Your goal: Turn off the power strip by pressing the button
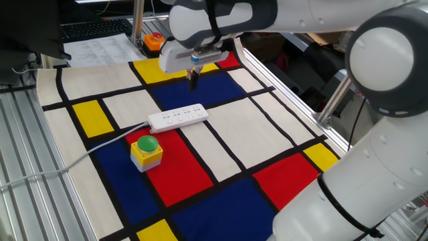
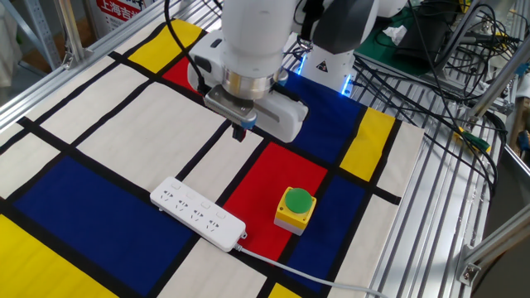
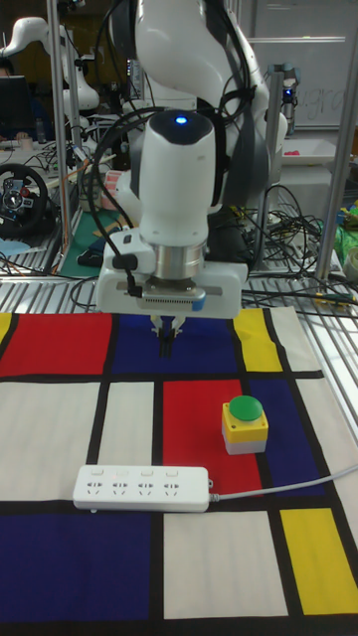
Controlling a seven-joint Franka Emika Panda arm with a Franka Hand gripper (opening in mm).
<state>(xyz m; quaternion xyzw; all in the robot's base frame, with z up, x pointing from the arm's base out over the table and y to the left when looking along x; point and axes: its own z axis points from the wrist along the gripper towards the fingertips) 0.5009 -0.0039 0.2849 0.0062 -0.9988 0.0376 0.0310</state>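
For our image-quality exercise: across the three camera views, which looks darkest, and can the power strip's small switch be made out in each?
The tall fixed view is dimmest and grainy, though the power strip still reads clearly; its buttons are small but can be picked out. Both other fixed views are evenly lit and sharp on the mat: the strip shows its sockets, but the switch stays tiny. The gripper's fingertips are dark and shut together, so they are hard to separate.

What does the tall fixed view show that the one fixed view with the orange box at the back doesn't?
Only the tall fixed view shows the arm's wrist with a blue light and a steering wheel at the left. Only the one fixed view shows the orange box with a red button behind the mat. Both show the power strip with its cable, the yellow box with a green dome, and the gripper hanging above the mat, apart from the strip.
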